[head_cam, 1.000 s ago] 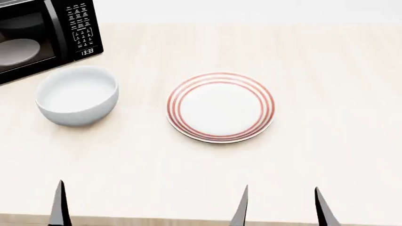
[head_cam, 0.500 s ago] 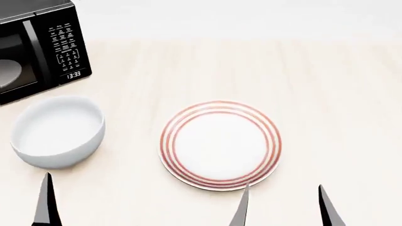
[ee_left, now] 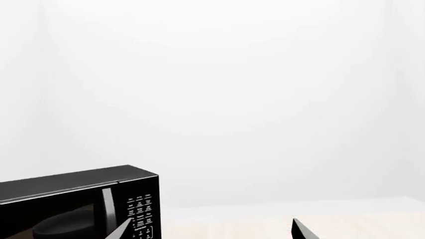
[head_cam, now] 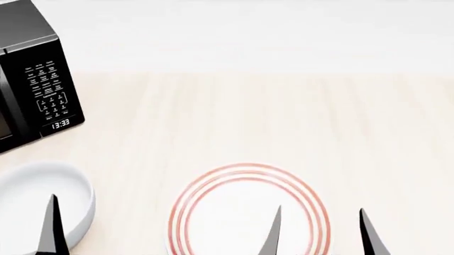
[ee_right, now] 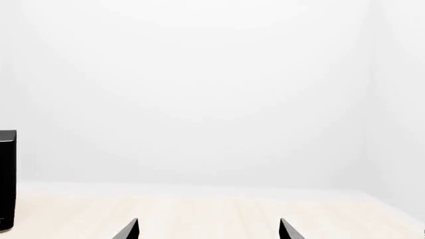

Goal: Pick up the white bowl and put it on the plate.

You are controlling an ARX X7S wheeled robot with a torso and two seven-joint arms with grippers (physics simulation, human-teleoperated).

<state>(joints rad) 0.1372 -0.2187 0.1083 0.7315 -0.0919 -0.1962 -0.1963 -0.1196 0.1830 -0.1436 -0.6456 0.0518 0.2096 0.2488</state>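
The white bowl (head_cam: 21, 199) sits on the table at the head view's lower left, cut by the frame edge. One dark finger (head_cam: 51, 226) of my left gripper (ee_left: 211, 231) shows in front of its right side. To the bowl's right lies the plate (head_cam: 245, 169) with red rings, its near part cut off. My right gripper (head_cam: 320, 236) hangs over the plate's right rim, one tip over the plate and one beyond it. Both grippers are open and hold nothing. Neither wrist view shows the bowl or the plate.
A black microwave (head_cam: 32, 79) stands at the back left of the light wooden table (head_cam: 284, 117); its clock reads 13:33. It also shows in the left wrist view as a microwave (ee_left: 73, 204), and its edge (ee_right: 7, 179) in the right wrist view. A white wall lies behind.
In the head view the bowl and microwave have slid down and leftward in the frame, and the plate straight down, so more far table and wall show. The gripper tips keep their places.
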